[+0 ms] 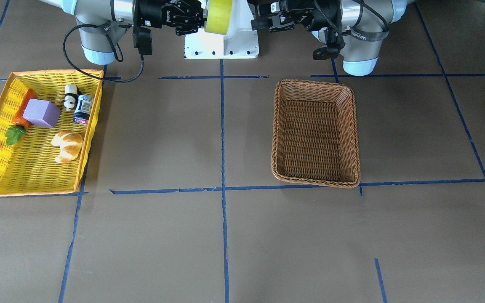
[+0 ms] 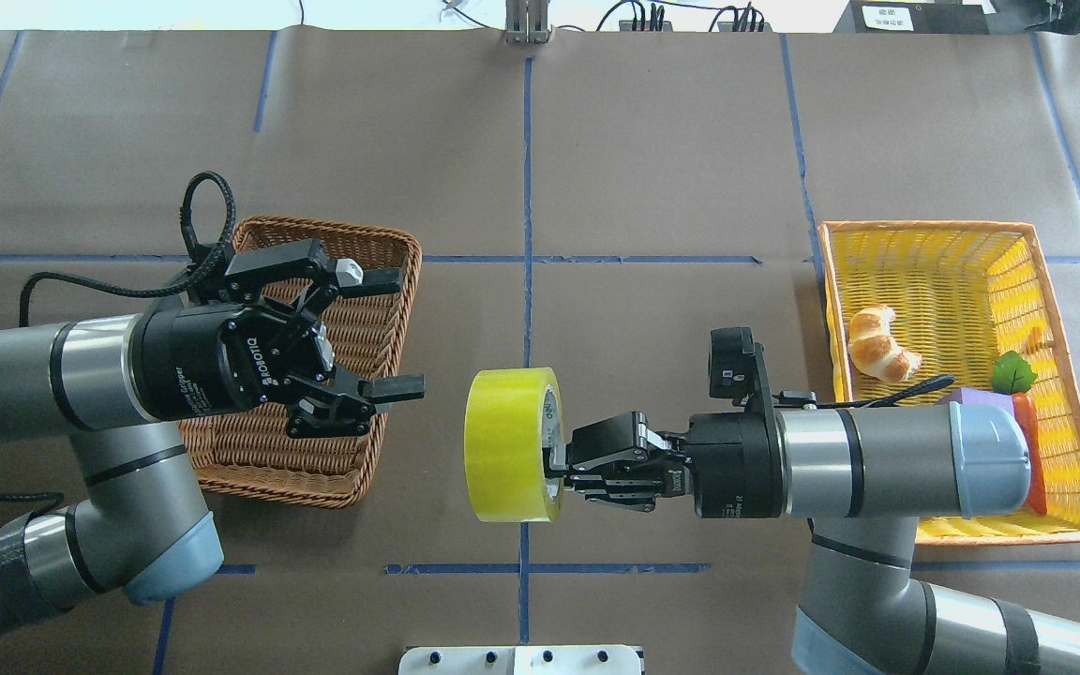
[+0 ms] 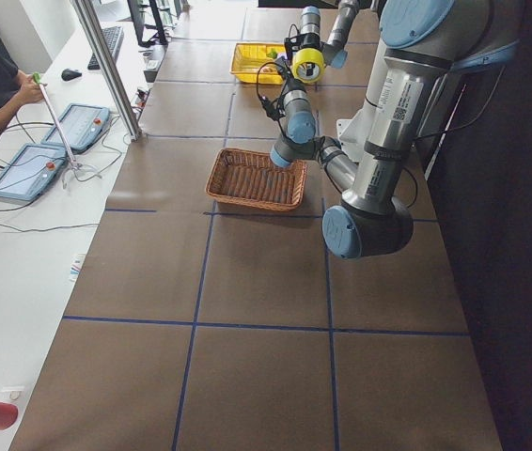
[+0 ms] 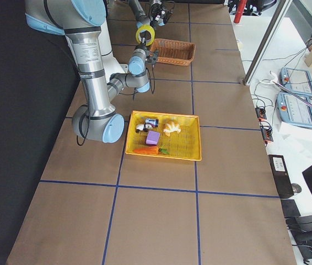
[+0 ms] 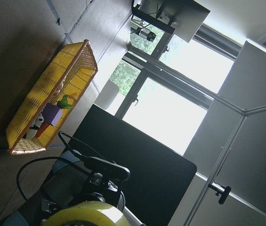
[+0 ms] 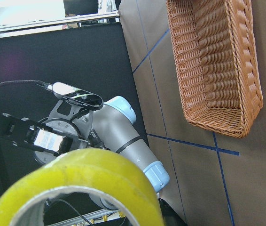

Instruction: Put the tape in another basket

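One tape (image 2: pixel 502 442) (right gripper (image 2: pixel 554 466) clamps it); one basket (image 1: pixel 315 84), wicker.

Right gripper (image 2: pixel 554 469) clamps tape (image 2: pixel 507 445) facing spread left gripper (image 2: pixel 406 332)

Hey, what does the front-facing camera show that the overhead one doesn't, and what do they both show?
Only the front-facing view shows the panda figure and small dark jar in the yellow basket, and the wicker basket's whole floor, bare. Only the overhead view shows the green print on the tape's core and the left gripper in full, open; there the right arm hides the panda and jar. Both show the tape held aloft by the right gripper, both baskets and the croissant.
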`<state>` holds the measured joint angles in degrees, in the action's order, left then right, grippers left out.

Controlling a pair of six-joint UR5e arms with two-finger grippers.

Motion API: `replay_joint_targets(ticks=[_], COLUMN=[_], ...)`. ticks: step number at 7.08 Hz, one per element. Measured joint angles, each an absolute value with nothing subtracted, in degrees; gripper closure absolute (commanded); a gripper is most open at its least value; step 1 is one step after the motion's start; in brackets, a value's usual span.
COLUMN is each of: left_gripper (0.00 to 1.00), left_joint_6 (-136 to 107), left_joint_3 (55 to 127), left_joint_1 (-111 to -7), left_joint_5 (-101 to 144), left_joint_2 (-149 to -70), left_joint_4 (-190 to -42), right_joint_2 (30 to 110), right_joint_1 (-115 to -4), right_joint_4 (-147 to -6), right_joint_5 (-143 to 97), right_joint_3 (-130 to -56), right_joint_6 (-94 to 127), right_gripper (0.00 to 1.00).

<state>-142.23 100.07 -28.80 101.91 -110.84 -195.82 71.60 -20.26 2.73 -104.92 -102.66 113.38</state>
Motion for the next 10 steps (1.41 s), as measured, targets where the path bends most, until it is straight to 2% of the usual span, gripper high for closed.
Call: replay_joint_targets(ticks=[10], left_gripper=[0.00], left_joint_6=[-142.03], left_joint_3=[99.98], left_joint_1=[-24.09], left_joint_5=[97.96], left_joint_2=[-112.63], left_joint_4=[-195.65], right_joint_2=[71.12], right_joint_1=[-18.10], right_joint_4=[2.81], right_joint_5=[-101.88], right_joint_3=[-101.95], right_joint_6=[113.29], right_gripper=[0.97])
